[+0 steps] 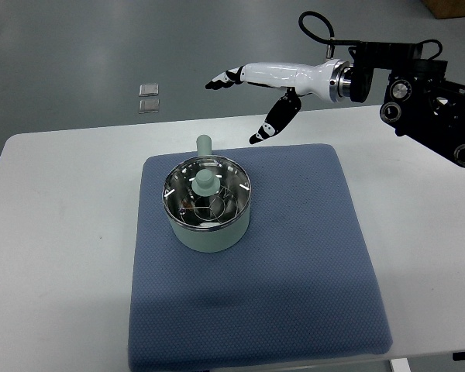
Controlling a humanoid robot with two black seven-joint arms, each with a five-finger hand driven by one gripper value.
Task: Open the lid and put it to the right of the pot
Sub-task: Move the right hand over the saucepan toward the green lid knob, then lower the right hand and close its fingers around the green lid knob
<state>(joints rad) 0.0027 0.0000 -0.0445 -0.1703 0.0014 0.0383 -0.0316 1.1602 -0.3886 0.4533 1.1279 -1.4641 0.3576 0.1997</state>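
Observation:
A pale green pot (209, 232) with a shiny steel rim stands on the blue mat (294, 263), its handle (204, 144) pointing toward the far side. A glass lid with a pale green knob (204, 184) sits on the pot. My right hand (248, 105), white with black fingertips, hovers above and behind the pot to its right. Its fingers are spread and hold nothing. The left arm does not show.
The mat lies on a white table (54, 232). Beyond the table's far edge, two small clear objects lie on the grey floor. The right arm's black joints (426, 101) fill the upper right corner.

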